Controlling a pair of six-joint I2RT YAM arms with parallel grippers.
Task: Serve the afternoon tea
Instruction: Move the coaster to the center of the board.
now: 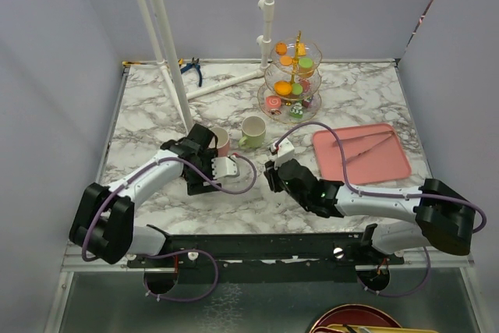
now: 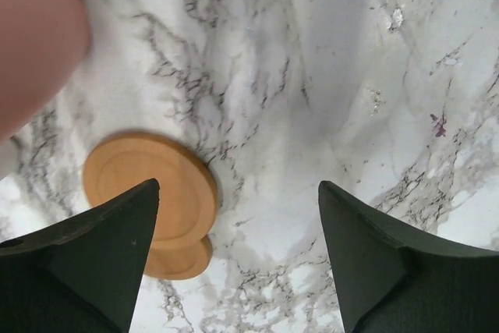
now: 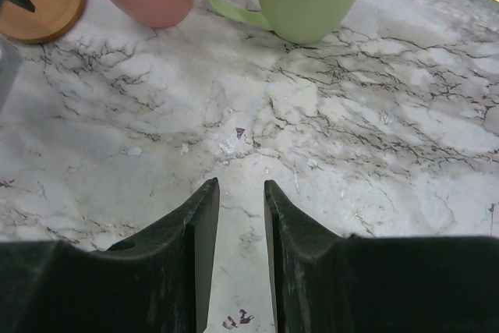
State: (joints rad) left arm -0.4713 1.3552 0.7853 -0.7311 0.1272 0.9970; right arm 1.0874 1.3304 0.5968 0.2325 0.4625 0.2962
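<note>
A: Starting at the back — loaded?

B: Looks so. Three-tier glass stand at the far side of the marble table, macarons and small cakes on every tier. Counts as done, judging from overhead.

A: And the drinks side?

B: Out in front of the stand, side by side: pink mug on the left, pale-green mug just beside it. Both upright on bare marble, nothing under either.

A: Anything to set them on?

B: Brown wooden coasters near the pink mug. Seemingly two, stacked a little askew. Hard to say for certain, with one dark finger across them in the left wrist view. Not spread out, not under a mug.

A: Arms?

B: Left gripper above the coasters, jaws wide apart, nothing between. Right gripper low over bare marble on the near side of the pale-green mug, jaws almost together with a thin gap, grasping nothing.

A: So what remains?

B: Probably the whole place-setting — separating the coasters, laying them out, then seating a mug on each. Flat pink tray with tongs off to the right, seemingly no part of the serving.
</note>
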